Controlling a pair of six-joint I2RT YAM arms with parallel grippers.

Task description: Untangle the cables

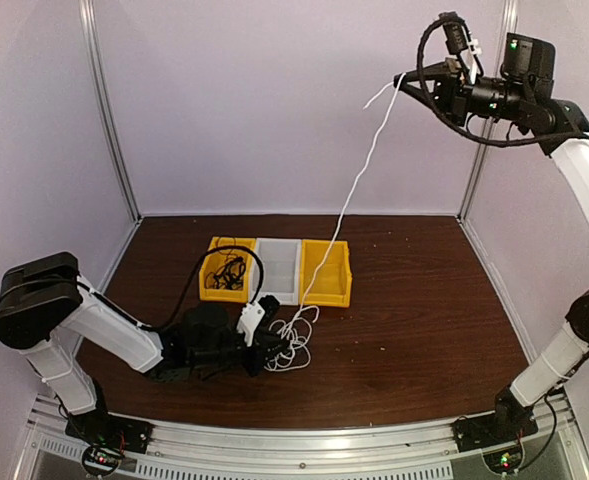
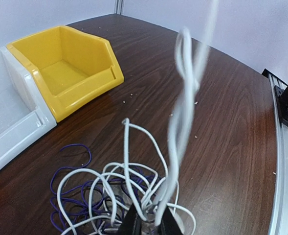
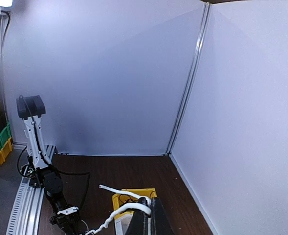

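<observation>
My right gripper [image 1: 412,76], high at one o'clock, is clamped on the white cable [image 1: 359,180]; my left gripper [image 2: 148,226] is part open among its loops at six o'clock of the bins [image 1: 326,300]. Pulling could cinch the purple cable [image 2: 68,197] tight.

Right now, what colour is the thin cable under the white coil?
The cable is dark purple, clearest in the left wrist view.

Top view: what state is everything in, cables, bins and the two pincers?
white cable, one end lifted high, the rest looped on the table.
purple cable, on the table, tangled with the white loops.
black cables, heaped in the left yellow bin.
white bin, empty.
right yellow bin, empty.
right pincer, raised, shut on the white cable.
left pincer, low among the white loops; grip unclear.
</observation>
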